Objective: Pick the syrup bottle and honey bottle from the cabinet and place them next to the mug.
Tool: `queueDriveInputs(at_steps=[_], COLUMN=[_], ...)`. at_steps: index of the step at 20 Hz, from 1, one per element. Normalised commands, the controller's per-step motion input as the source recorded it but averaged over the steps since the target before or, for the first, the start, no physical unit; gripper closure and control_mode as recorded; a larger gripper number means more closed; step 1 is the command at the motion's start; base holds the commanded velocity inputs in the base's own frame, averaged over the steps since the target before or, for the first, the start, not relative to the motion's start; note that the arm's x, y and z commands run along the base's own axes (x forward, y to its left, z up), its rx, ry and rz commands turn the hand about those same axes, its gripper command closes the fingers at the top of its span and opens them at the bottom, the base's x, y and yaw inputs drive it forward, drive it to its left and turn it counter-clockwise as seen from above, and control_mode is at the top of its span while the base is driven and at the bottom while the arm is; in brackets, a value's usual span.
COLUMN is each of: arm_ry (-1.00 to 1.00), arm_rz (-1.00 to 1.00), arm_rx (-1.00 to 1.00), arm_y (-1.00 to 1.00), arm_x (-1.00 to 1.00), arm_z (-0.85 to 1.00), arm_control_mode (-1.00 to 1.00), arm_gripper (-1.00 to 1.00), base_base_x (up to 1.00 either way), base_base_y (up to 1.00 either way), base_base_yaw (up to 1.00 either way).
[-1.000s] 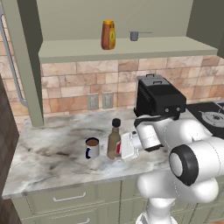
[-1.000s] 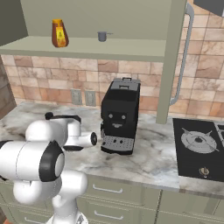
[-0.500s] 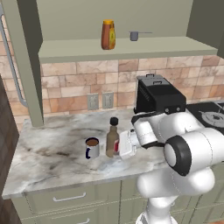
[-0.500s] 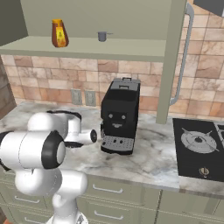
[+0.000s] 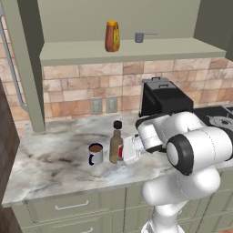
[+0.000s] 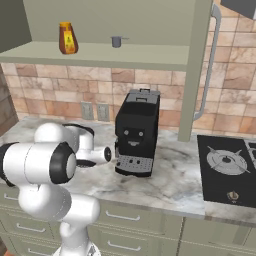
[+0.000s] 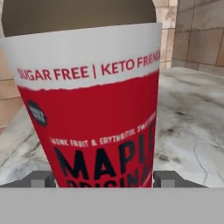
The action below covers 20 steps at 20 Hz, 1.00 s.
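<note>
Since 1.0 s ago: arm edged toward the syrup bottle; elbow joint now slightly higher in the left base view; syrup bottle [image 5: 116, 143] in the same spot on the counter [image 5: 54, 159], beside the mug [image 5: 95, 154]; honey bottle [image 5: 112, 36] unchanged on the shelf

Item 1, syrup bottle: upright on the marble counter, long axis vertical, black cap up; just right of the mug in the left base view, near but whether touching cannot be told; red-and-white label faces the hand camera [image 7: 92, 109], reading "SUGAR FREE | KETO FRIEND..." and "MAPL..."

Item 2, gripper [image 5: 126, 151]: level with the bottle's lower body, approaching from the bottle's right in the left base view; 2 fingertips [image 7: 39, 178] sit one at each side of the label's base in the hand view; whether they press the bottle or stand just clear cannot be told

Item 3, mug: white with dark blue side, brown liquid inside, upright on the counter

Item 4, honey bottle [image 6: 67, 38]: upright on the cabinet [image 5: 136, 50] shelf, orange cap up, long axis vertical; well apart from the arm

Item 5, grey measuring cup [image 5: 140, 37]: on the same shelf, right of the honey bottle

Item 6, black coffee machine [image 6: 137, 132]: on the counter against the brick wall, behind the arm

Item 7, cooktop [image 6: 227, 170]: set in the counter at the right of the right base view
</note>
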Motion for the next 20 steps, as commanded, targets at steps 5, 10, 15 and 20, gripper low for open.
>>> queueDriveInputs(at_steps=[5,10,15,20], arm_ry=[0.0,0.0,0.0,0.0], arm_rz=[0.0,0.0,0.0,0.0], arm_rx=[0.0,0.0,0.0,0.0], arm_y=[0.0,0.0,0.0,0.0], arm_x=[0.0,0.0,0.0,0.0], arm_z=[-0.01,0.0,0.0,0.0], arm_control_mode=[-1.0,-1.0,-1.0,-1.0], arm_gripper=[-1.0,-1.0,-1.0,-1.0], base_base_x=[0.0,0.0,0.0,0.0], base_base_y=[0.0,0.0,0.0,0.0], base_base_yaw=[0.0,0.0,0.0,0.0])
